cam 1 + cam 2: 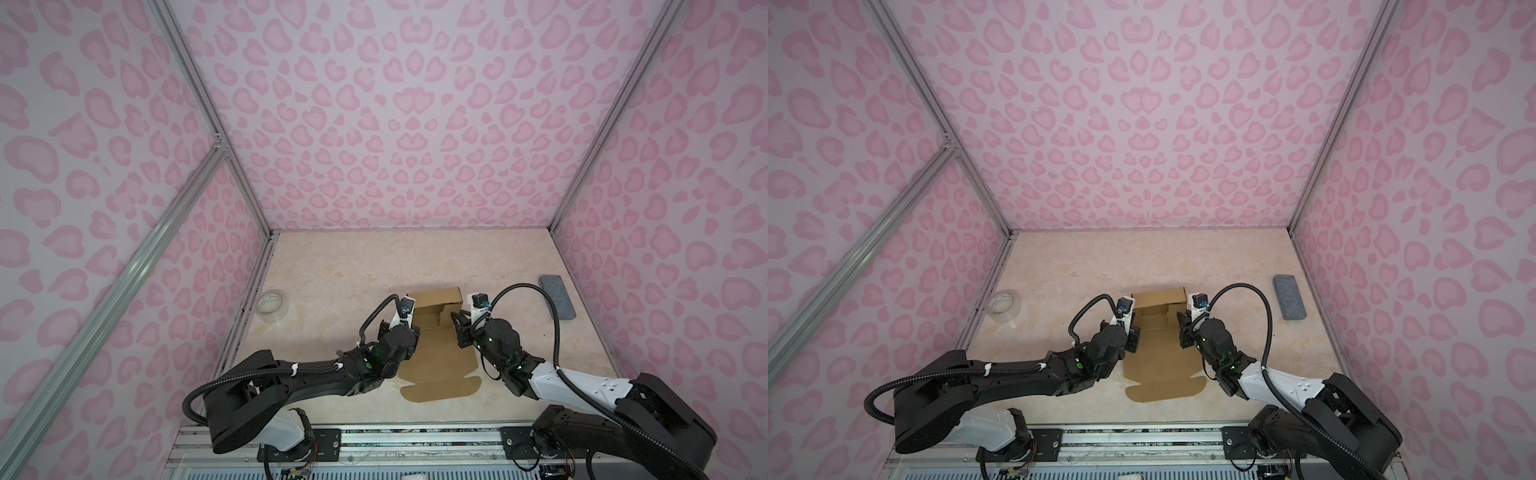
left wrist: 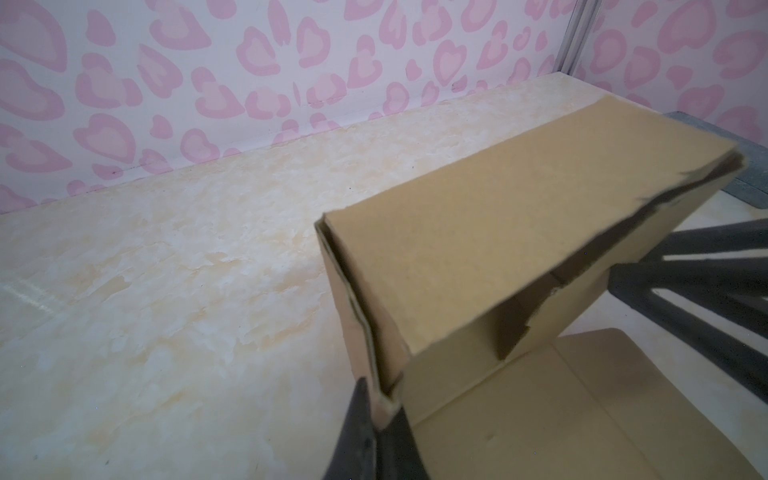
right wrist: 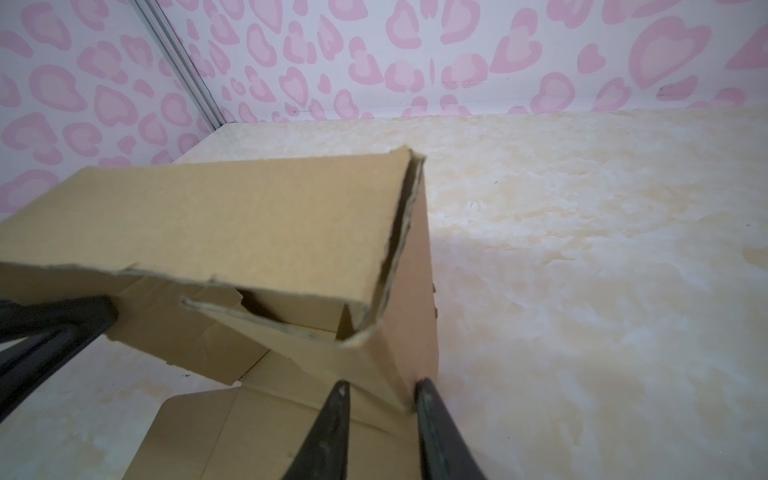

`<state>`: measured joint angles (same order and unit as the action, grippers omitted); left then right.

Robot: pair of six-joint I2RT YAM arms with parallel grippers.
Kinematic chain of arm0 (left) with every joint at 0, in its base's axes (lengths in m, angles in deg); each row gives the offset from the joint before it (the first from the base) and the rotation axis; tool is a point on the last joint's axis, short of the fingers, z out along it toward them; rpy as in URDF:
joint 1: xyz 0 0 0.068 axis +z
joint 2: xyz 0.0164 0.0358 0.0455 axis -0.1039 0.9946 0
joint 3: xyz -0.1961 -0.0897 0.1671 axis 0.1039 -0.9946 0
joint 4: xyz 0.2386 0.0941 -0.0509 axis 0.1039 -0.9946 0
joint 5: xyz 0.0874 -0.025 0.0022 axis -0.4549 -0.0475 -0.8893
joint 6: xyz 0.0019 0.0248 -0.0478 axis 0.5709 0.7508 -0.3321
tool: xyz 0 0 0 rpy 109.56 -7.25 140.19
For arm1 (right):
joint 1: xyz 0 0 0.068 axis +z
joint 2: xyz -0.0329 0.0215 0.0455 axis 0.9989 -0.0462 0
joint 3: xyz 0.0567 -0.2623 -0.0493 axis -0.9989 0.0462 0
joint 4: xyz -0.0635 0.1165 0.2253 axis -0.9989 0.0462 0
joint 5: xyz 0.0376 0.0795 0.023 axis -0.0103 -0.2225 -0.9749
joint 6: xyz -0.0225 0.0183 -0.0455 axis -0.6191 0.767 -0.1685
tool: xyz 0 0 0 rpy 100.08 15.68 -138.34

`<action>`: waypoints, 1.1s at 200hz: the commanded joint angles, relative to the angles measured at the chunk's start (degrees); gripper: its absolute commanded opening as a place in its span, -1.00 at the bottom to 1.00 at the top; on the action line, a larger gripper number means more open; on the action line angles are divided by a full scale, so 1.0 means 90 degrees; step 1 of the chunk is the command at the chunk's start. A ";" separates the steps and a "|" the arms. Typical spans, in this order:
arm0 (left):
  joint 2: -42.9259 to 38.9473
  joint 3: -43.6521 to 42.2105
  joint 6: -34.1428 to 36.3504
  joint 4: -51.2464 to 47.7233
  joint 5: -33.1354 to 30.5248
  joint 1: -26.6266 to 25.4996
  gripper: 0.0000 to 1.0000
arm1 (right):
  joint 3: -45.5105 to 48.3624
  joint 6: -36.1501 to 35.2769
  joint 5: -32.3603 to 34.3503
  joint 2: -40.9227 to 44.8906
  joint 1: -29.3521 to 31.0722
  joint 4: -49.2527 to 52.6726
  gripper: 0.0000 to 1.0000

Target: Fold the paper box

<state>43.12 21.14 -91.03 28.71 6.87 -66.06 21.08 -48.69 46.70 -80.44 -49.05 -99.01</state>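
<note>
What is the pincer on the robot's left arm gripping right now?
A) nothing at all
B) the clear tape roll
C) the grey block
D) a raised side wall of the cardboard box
D: in the left wrist view the left gripper is pinched shut on the edge of a raised wall of the paper box, while the tape roll and grey block lie off to the sides, untouched.

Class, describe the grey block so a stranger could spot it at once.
On the marbled table, look along the right edge by the pink wall. The grey block lies flat there, alone: a speckled slab, unlike the brown paper box or clear tape roll.
</note>
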 commanded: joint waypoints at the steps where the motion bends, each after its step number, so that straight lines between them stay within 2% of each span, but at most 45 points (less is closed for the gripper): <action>1: 0.0027 0.0013 0.0107 0.0244 0.0183 -0.0009 -0.96 | 0.0042 -0.0130 0.0144 -0.0154 0.0007 -0.0597 -0.35; 57: 0.0017 -0.0003 0.0141 0.0288 0.0248 -0.0004 -0.96 | 0.0035 -0.0277 0.0156 -0.0540 0.0003 -0.1095 -0.19; 158: -0.0087 -0.0108 0.0174 0.0392 0.0341 -0.0010 -0.96 | 0.0407 -0.0390 0.0191 -0.1355 -0.0001 -0.2714 -0.21; 190: -0.0267 -0.0177 0.0062 0.0326 0.0348 0.0043 -0.96 | 0.0618 -0.0154 -0.0139 -0.1264 -0.0148 -0.2872 -0.10; 220: -0.0496 -0.0263 -0.0101 0.0175 0.0544 0.0214 -0.96 | 0.0733 0.0303 -0.0793 -0.1250 -0.0609 -0.3147 -0.06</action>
<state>40.46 19.35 -90.25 29.10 9.61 -65.10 26.91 -49.47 43.88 -91.70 -52.28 -122.57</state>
